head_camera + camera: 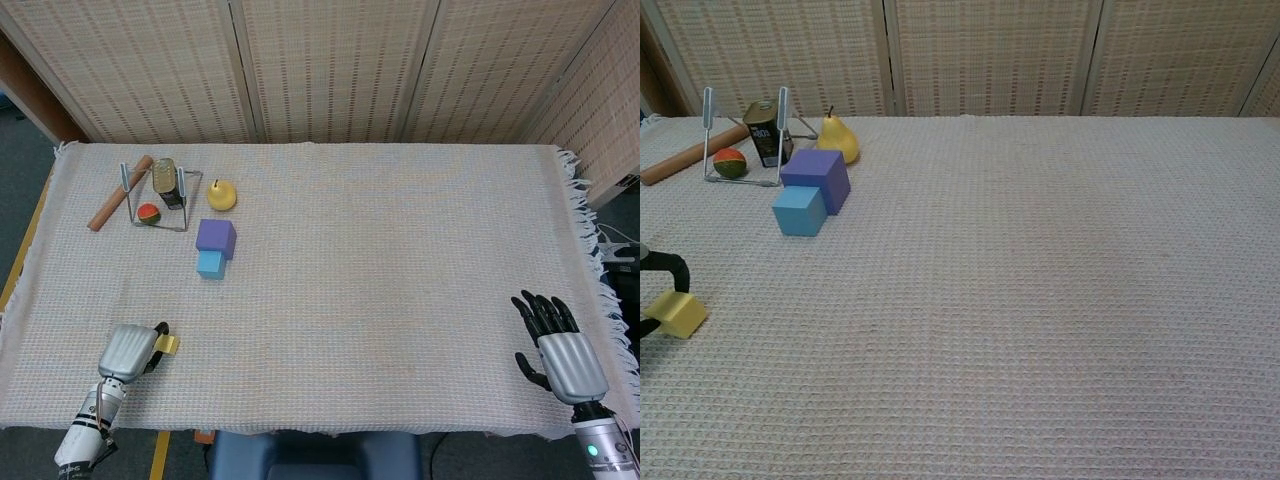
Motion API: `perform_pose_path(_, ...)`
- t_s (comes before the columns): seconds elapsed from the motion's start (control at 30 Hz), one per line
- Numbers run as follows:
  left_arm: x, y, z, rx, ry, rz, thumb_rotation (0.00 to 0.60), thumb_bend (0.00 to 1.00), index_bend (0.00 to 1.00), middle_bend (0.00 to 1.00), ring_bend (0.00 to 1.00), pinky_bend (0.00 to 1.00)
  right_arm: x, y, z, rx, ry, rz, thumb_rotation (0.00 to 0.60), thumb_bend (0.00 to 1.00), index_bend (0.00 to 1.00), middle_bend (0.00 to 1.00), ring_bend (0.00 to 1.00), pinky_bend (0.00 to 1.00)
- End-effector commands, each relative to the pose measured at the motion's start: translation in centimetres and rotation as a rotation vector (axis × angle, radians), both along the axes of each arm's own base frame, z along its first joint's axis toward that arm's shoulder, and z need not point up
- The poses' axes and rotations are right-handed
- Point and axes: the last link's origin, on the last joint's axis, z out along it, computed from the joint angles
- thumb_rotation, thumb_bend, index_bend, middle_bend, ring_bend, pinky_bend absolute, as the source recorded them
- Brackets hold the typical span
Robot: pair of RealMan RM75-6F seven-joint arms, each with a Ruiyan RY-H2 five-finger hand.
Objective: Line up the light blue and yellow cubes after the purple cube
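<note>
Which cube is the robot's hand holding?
The yellow cube, gripped by the left hand near the table's front edge. The purple cube and the light blue cube sit touching each other, far from both hands.

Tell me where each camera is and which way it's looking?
Head view: sits high, looking down on the whole table; shows the left hand holding the yellow cube and the right hand.
Chest view: sits low at the near edge, looking across toward the wall panels; only fingers of the left hand show.
Both share the purple cube, light blue cube, pear and yellow cube.
</note>
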Motion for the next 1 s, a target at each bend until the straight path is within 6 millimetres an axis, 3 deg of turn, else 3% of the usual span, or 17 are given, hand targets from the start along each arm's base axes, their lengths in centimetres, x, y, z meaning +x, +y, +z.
perform_pose_path(0.03,0.1,0.1,-0.1,0.003,-0.007,-0.002,0.6,0.38,0.45,1.0,1.0,1.0,0.0,0.0,0.0,0.0,0.0,0.0,0.6,0.13,0.0,0.0,0.0,0.0)
perform_pose_path(0.23,0.9,1.2,0.4,0.03,-0.03,-0.023,0.6,0.38,0.46,1.0,1.0,1.0,-0.1,-0.1,-0.1,0.001,0.003,-0.006,0.6,0.13,0.0,0.0,0.0,0.0)
perform_pose_path(0.37,2.2,3.0,0.6,0.037,-0.051,-0.037,0.6,0.38,0.47,1.0,1.0,1.0,-0.3,-0.4,-0.3,0.007,0.008,-0.014,0.6,0.13,0.0,0.0,0.0,0.0)
perform_pose_path(0.73,5.8,8.2,-1.8,0.019,-0.104,-0.041,0.6,0.38,0.47,1.0,1.0,1.0,-0.6,-0.9,-0.7,0.029,0.009,-0.033,0.6,0.13,0.0,0.0,0.0,0.0)
perform_pose_path(1.0,6.4,10.3,-2.8,0.026,-0.07,-0.028,0.6,0.38,0.47,1.0,1.0,1.0,-1.0,-1.2,-0.5,0.02,0.013,-0.053,0.6,0.13,0.0,0.0,0.0,0.0)
